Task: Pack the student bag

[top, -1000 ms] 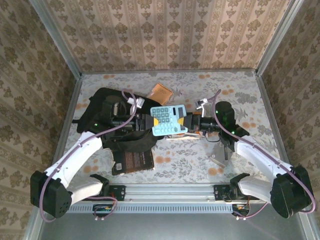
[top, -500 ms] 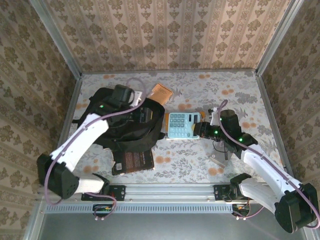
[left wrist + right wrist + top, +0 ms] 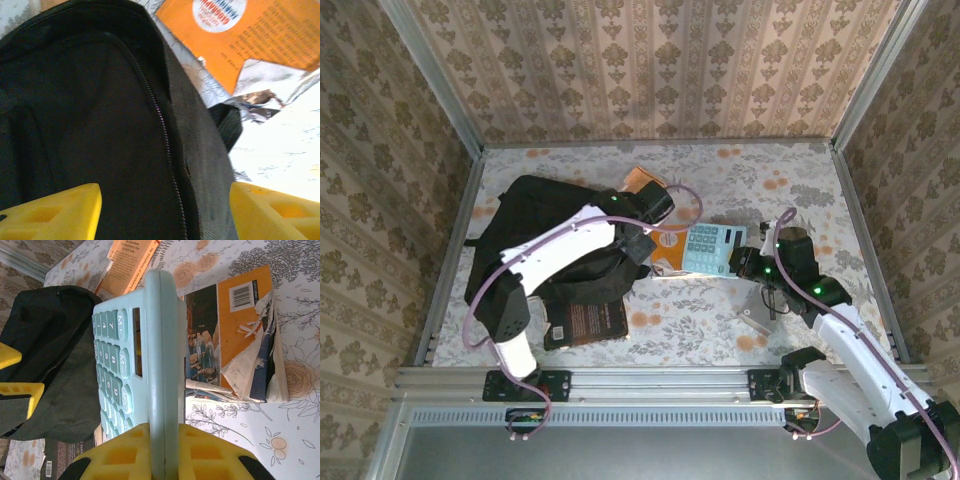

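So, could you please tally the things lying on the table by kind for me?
Backpack: 1, the student bag
Books: 3, a far orange book, a torn orange-backed book, a near dark-covered book
Calculator: 1, the light blue calculator
Kind unclear: 1, a small pale item
Total: 6

Black student bag (image 3: 535,215), pale-blue calculator (image 3: 710,248), seemingly dark-brown book (image 3: 588,322).

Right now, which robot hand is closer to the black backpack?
Left. The left gripper is open right above the backpack; the right gripper sits off to its side, gripping the calculator.
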